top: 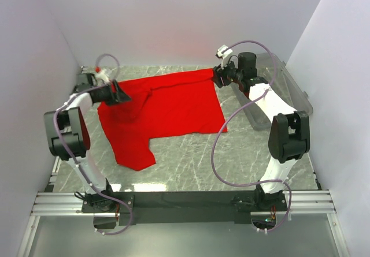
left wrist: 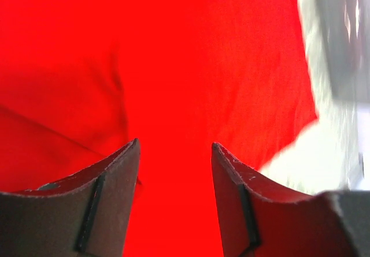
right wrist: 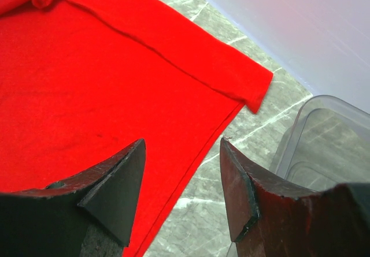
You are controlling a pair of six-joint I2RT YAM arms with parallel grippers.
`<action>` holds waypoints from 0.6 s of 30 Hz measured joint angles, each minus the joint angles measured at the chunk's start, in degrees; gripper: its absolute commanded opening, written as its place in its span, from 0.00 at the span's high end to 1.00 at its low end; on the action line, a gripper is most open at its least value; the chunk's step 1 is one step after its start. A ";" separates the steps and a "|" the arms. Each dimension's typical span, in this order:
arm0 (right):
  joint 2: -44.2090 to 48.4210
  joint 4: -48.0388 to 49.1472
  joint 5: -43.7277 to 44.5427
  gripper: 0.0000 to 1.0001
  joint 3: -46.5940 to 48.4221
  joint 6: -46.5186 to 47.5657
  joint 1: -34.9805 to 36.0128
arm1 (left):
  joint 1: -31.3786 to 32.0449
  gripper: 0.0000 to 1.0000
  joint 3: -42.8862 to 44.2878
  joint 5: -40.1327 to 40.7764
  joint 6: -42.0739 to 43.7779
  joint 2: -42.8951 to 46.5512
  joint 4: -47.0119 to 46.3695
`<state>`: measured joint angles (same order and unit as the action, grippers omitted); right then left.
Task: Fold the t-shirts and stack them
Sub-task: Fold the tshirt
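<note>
From above, the t-shirt lies spread on the table just left of the clear bin. Its long axis runs toward and away from the bin. The hem seems to face the bin, and one sleeve juts toward the arm bases at the end farthest from it.

In the left wrist view, the left gripper stands parted over red cloth, holding nothing. If you close it here, you'll likely pinch only air above the fabric.

In the right wrist view, the right gripper is also spread and empty, over the shirt's bin-side edge. A careless pull there could drag the corner against the bin.
</note>
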<state>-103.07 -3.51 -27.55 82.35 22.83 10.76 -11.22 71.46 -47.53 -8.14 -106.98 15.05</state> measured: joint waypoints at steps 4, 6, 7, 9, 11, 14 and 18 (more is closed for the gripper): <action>0.00 0.04 -0.11 0.39 0.00 -0.02 -0.13 | -2.58 0.39 6.69 3.23 -4.37 0.02 -1.92; 0.00 0.04 -0.17 0.39 0.00 -0.02 -0.15 | -2.21 0.39 11.28 4.66 -5.44 -2.19 -2.19; 0.00 0.07 -0.20 0.39 0.00 -0.02 -0.15 | -1.81 0.39 14.21 5.29 -6.21 -4.28 -2.10; 0.00 0.07 -0.20 0.39 0.00 -0.02 -0.15 | -0.92 0.39 16.98 5.62 -6.64 -6.97 -1.64; 0.00 0.04 -0.20 0.39 0.00 -0.02 -0.15 | 0.17 0.40 19.78 6.01 -7.21 -10.62 -1.16; 0.00 0.04 -0.20 0.39 0.00 0.00 -0.15 | 1.75 0.40 22.62 6.36 -8.04 -15.82 0.15; 0.00 0.02 -0.17 0.39 0.00 0.00 -0.15 | 3.48 0.40 23.50 7.02 -9.64 -20.50 1.42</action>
<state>-103.07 -3.49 -27.73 82.35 22.83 10.61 -7.75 94.96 -40.51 -17.78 -127.48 16.47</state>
